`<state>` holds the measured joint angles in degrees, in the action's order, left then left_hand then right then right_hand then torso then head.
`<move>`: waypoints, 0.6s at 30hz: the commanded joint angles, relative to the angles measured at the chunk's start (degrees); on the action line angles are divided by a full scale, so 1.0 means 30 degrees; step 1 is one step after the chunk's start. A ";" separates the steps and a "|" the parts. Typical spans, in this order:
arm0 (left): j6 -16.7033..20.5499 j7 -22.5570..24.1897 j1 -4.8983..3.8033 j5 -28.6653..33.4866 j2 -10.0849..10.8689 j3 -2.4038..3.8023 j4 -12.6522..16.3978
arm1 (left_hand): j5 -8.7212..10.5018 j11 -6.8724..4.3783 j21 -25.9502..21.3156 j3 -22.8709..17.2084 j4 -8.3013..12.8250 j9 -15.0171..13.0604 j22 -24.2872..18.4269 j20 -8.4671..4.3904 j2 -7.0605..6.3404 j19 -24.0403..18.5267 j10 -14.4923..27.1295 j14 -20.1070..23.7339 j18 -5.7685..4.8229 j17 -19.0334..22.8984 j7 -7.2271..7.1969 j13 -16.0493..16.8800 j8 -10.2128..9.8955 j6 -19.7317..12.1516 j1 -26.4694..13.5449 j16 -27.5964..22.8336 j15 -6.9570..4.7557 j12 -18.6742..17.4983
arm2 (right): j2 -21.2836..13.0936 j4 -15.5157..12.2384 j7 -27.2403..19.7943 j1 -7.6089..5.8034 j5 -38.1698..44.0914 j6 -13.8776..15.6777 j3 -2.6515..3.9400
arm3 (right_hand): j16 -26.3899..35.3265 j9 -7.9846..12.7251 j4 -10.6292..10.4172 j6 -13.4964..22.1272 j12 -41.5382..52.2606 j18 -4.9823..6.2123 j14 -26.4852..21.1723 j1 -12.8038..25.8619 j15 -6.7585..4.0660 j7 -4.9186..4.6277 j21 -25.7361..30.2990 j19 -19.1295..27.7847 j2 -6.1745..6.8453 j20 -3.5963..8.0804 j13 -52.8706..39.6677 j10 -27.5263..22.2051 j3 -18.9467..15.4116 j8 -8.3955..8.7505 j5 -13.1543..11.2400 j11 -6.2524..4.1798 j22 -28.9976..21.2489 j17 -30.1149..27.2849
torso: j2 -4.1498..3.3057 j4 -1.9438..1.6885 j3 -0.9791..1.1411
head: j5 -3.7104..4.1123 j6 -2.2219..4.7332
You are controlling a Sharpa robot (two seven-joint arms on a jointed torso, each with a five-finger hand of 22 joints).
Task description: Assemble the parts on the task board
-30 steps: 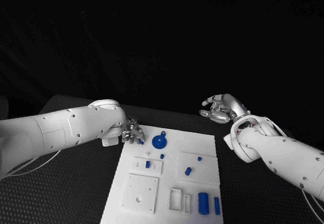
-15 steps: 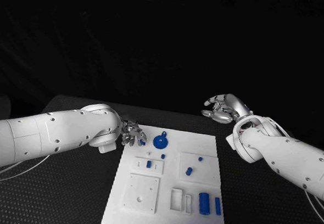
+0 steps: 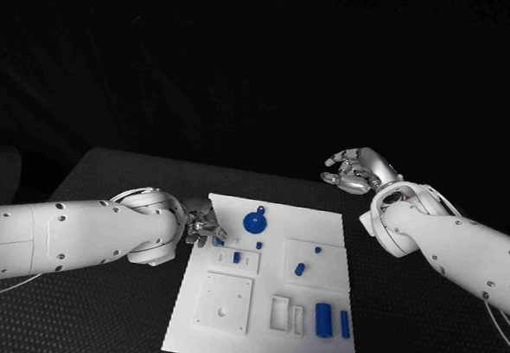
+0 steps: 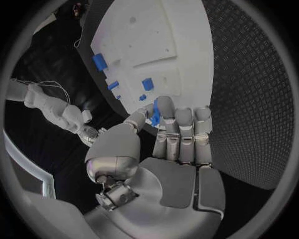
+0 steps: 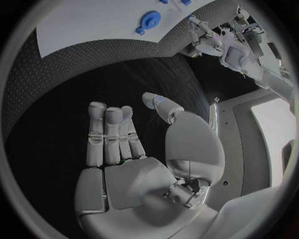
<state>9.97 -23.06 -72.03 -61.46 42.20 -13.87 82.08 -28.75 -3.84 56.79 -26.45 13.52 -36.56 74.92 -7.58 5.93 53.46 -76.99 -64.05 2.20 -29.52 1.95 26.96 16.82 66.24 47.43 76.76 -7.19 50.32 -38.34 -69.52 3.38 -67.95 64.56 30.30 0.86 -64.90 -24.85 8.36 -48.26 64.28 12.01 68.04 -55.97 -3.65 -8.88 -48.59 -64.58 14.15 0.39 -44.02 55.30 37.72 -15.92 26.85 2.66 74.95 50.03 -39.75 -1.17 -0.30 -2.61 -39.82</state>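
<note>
1. The task board point(image 3: 261, 352) is seen lying flat in the middle of the black counter point(image 3: 87, 313), its long side running from 12 to 6 o'clock in the head view.
2. The left robot hand point(image 3: 203, 222) is placed at the board's 9 o'clock edge, near the far end; a small blue part point(image 4: 154, 117) is pinched between its thumb and fingertips, as shown in the left wrist view.
3. The right robot hand point(image 3: 358, 173) is held off the board at about 1 o'clock, above the far edge of the counter; its fingers are curled inward with nothing in them, as seen in the right wrist view point(image 5: 140, 164).
4. A round blue part point(image 3: 254, 222) is found at the board's 12 o'clock end, just beside the left robot hand.
5. Smaller blue parts point(image 3: 299, 269) are scattered around the board's centre.
6. Two upright blue parts point(image 3: 331, 321) are set side by side toward 4 o'clock on the board, just beside white frames point(image 3: 286, 315).
7. A white square plate point(image 3: 223, 303) is located toward 7 o'clock on the board.
</note>
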 commanded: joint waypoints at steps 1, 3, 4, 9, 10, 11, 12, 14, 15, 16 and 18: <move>0.1290 0.0055 0.0120 -0.1289 0.0112 0.0021 0.0367 | -0.0220 -0.0233 0.0113 -0.1086 0.0929 -0.0031 0.0352 -0.2005 -0.0030 0.0179 -0.0400 -0.0732 0.0206 -0.0039 -0.0057 0.0039 0.0080 0.0172 0.0238 0.0103 -0.0514 -0.0064 | 0.0009 -0.0006 -0.0070 0.0002 0.0022 -0.0194 0.0009 | -0.0105 -0.0033 -0.0030 -0.0004 0.0094 0.0998 -0.0086 -0.0002 0.0016 -0.0097 0.0075 -0.0099 -0.0142 -0.0044 0.0025 -0.0193 -0.0034 -0.0073 0.0110 0.0006 0.0339 -0.0027 | -0.0006 0.0007 -0.0015 | -0.0058 -0.0030; 0.1464 0.0057 0.0224 -0.1333 0.0140 0.0021 0.0447 | -0.0341 -0.0260 0.0153 -0.1088 0.0925 -0.0038 0.0354 -0.2025 -0.0059 0.0239 -0.0473 -0.0805 0.0218 -0.0052 -0.0085 0.0066 0.0089 0.0238 0.0240 0.0125 -0.0541 -0.0049 | -0.0006 -0.0002 -0.0076 0.0002 0.0020 -0.0192 0.0009 | -0.0106 -0.0033 -0.0033 -0.0004 0.0096 0.0998 -0.0086 0.0000 0.0016 -0.0097 0.0076 -0.0099 -0.0142 -0.0044 0.0029 -0.0194 -0.0033 -0.0073 0.0125 0.0005 0.0339 -0.0029 | 0.0003 -0.0001 -0.0018 | -0.0086 -0.0036; 0.1488 0.0054 0.0277 -0.1408 0.0145 0.0021 0.0482 | -0.0397 -0.0269 0.0169 -0.1089 0.0925 -0.0040 0.0354 -0.2033 -0.0072 0.0262 -0.0499 -0.0833 0.0223 -0.0057 -0.0095 0.0076 0.0090 0.0262 0.0240 0.0132 -0.0550 -0.0045 | -0.0006 -0.0002 -0.0076 0.0002 0.0020 -0.0201 0.0009 | -0.0108 -0.0033 -0.0034 -0.0004 0.0098 0.0997 -0.0087 0.0000 0.0016 -0.0096 0.0076 -0.0099 -0.0142 -0.0043 0.0031 -0.0195 -0.0032 -0.0073 0.0138 0.0005 0.0339 -0.0030 | -0.0004 0.0007 -0.0019 | -0.0105 -0.0041; 0.1295 -0.0016 0.0435 -0.1535 0.0046 0.0019 0.0484 | -0.0802 -0.0336 0.0276 -0.1076 0.0937 -0.0057 0.0363 -0.2078 -0.0110 0.0393 -0.0670 -0.1001 0.0246 -0.0103 -0.0160 0.0154 0.0115 0.0434 0.0195 0.0198 -0.0599 0.0003 | -0.0002 -0.0002 -0.0085 0.0004 0.0016 -0.0221 0.0009 | -0.0110 -0.0033 -0.0038 -0.0004 0.0104 0.0998 -0.0088 0.0000 0.0015 -0.0096 0.0078 -0.0100 -0.0145 -0.0042 0.0039 -0.0195 -0.0028 -0.0074 0.0173 0.0004 0.0340 -0.0034 | -0.0024 0.0018 -0.0037 | -0.0153 -0.0051; 0.1306 -0.0021 0.0477 -0.1593 0.0006 0.0019 0.0458 | -0.0845 -0.0342 0.0286 -0.1073 0.0941 -0.0060 0.0363 -0.2082 -0.0110 0.0403 -0.0686 -0.1015 0.0248 -0.0107 -0.0167 0.0163 0.0119 0.0454 0.0187 0.0203 -0.0602 0.0008 | -0.0002 0.0002 -0.0089 0.0004 0.0016 -0.0221 0.0009 | -0.0111 -0.0034 -0.0038 -0.0004 0.0106 0.0998 -0.0088 -0.0001 0.0014 -0.0095 0.0078 -0.0100 -0.0144 -0.0041 0.0042 -0.0196 -0.0026 -0.0074 0.0186 0.0004 0.0340 -0.0036 | -0.0031 0.0032 -0.0035 | -0.0158 -0.0049; 0.1259 -0.0027 0.0528 -0.1696 -0.0038 0.0019 0.0432 | -0.0880 -0.0349 0.0294 -0.1072 0.0943 -0.0062 0.0364 -0.2085 -0.0107 0.0411 -0.0700 -0.1031 0.0250 -0.0113 -0.0173 0.0171 0.0121 0.0471 0.0179 0.0211 -0.0605 0.0013 | -0.0009 0.0000 -0.0087 0.0004 0.0016 -0.0215 0.0009 | -0.0111 -0.0034 -0.0038 -0.0004 0.0107 0.0998 -0.0088 -0.0002 0.0014 -0.0096 0.0078 -0.0100 -0.0145 -0.0041 0.0044 -0.0197 -0.0025 -0.0074 0.0191 0.0004 0.0340 -0.0036 | -0.0032 0.0030 -0.0039 | -0.0149 -0.0052; 0.1242 -0.0032 0.0591 -0.1771 -0.0071 0.0019 0.0418 | -0.0902 -0.0353 0.0301 -0.1069 0.0946 -0.0063 0.0364 -0.2088 -0.0109 0.0417 -0.0711 -0.1041 0.0251 -0.0117 -0.0177 0.0178 0.0123 0.0482 0.0172 0.0217 -0.0607 0.0017 | -0.0011 -0.0006 -0.0087 0.0004 0.0016 -0.0215 0.0009 | -0.0112 -0.0034 -0.0038 -0.0004 0.0107 0.0998 -0.0089 -0.0002 0.0014 -0.0095 0.0079 -0.0100 -0.0145 -0.0041 0.0045 -0.0197 -0.0025 -0.0074 0.0196 0.0004 0.0340 -0.0037 | -0.0035 0.0033 -0.0035 | -0.0141 -0.0044; 0.1165 -0.0067 0.0741 -0.1919 -0.0148 0.0017 0.0361 | -0.0977 -0.0367 0.0325 -0.1064 0.0954 -0.0068 0.0366 -0.2097 -0.0106 0.0438 -0.0741 -0.1072 0.0257 -0.0131 -0.0192 0.0199 0.0128 0.0520 0.0157 0.0234 -0.0615 0.0029 | -0.0008 0.0000 -0.0091 0.0004 0.0016 -0.0217 0.0009 | -0.0113 -0.0034 -0.0040 -0.0004 0.0110 0.0998 -0.0089 -0.0001 0.0014 -0.0096 0.0079 -0.0101 -0.0146 -0.0040 0.0050 -0.0198 -0.0023 -0.0074 0.0214 0.0004 0.0341 -0.0039 | -0.0043 0.0032 -0.0026 | -0.0132 -0.0053; 0.1165 -0.0073 0.0801 -0.1958 -0.0192 0.0017 0.0315 | -0.0998 -0.0370 0.0332 -0.1064 0.0959 -0.0069 0.0366 -0.2100 -0.0107 0.0444 -0.0749 -0.1080 0.0258 -0.0134 -0.0195 0.0205 0.0128 0.0527 0.0154 0.0238 -0.0617 0.0032 | -0.0009 0.0000 -0.0091 0.0004 0.0016 -0.0215 0.0009 | -0.0114 -0.0034 -0.0041 -0.0004 0.0111 0.0997 -0.0089 -0.0001 0.0014 -0.0096 0.0080 -0.0101 -0.0147 -0.0040 0.0051 -0.0198 -0.0023 -0.0074 0.0220 0.0004 0.0341 -0.0040 | -0.0045 0.0039 -0.0026 | -0.0124 -0.0089; 0.1165 -0.0075 0.0847 -0.1994 -0.0225 0.0017 0.0284 | -0.1009 -0.0372 0.0335 -0.1063 0.0960 -0.0070 0.0367 -0.2101 -0.0107 0.0447 -0.0752 -0.1085 0.0259 -0.0136 -0.0197 0.0208 0.0129 0.0532 0.0151 0.0241 -0.0618 0.0033 | -0.0009 0.0000 -0.0094 0.0004 0.0016 -0.0215 0.0009 | -0.0114 -0.0034 -0.0041 -0.0004 0.0112 0.0998 -0.0090 -0.0002 0.0014 -0.0095 0.0080 -0.0101 -0.0147 -0.0040 0.0052 -0.0198 -0.0023 -0.0074 0.0222 0.0004 0.0341 -0.0040 | -0.0048 0.0038 -0.0027 | -0.0120 -0.0096; 0.1163 -0.0084 0.0959 -0.2159 -0.0280 0.0017 0.0220 | -0.1040 -0.0378 0.0345 -0.1064 0.0965 -0.0071 0.0368 -0.2105 -0.0107 0.0455 -0.0762 -0.1096 0.0262 -0.0141 -0.0202 0.0216 0.0130 0.0543 0.0149 0.0248 -0.0621 0.0038 | -0.0013 0.0002 -0.0094 0.0004 0.0016 -0.0215 0.0009 | -0.0115 -0.0034 -0.0041 -0.0003 0.0113 0.0997 -0.0090 -0.0002 0.0014 -0.0095 0.0080 -0.0101 -0.0146 -0.0040 0.0054 -0.0198 -0.0022 -0.0074 0.0231 0.0003 0.0341 -0.0041 | -0.0048 0.0043 -0.0024 | -0.0119 -0.0102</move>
<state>12.96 -23.26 -69.28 -66.18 41.55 -13.84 82.81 -31.57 -4.11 57.45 -26.45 13.59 -36.78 74.91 -7.86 5.37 54.40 -78.12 -65.13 2.19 -29.85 1.50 27.55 16.81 67.18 47.33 77.26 -7.35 50.31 -38.37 -69.48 3.38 -67.95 64.56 30.25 0.87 -64.90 -24.89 8.37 -48.20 64.27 12.01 68.04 -55.97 -3.64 -8.74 -48.59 -64.58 14.16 0.39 -43.94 55.09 37.72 -15.92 27.30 2.87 74.95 49.96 -39.86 -1.08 -0.40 -3.00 -40.05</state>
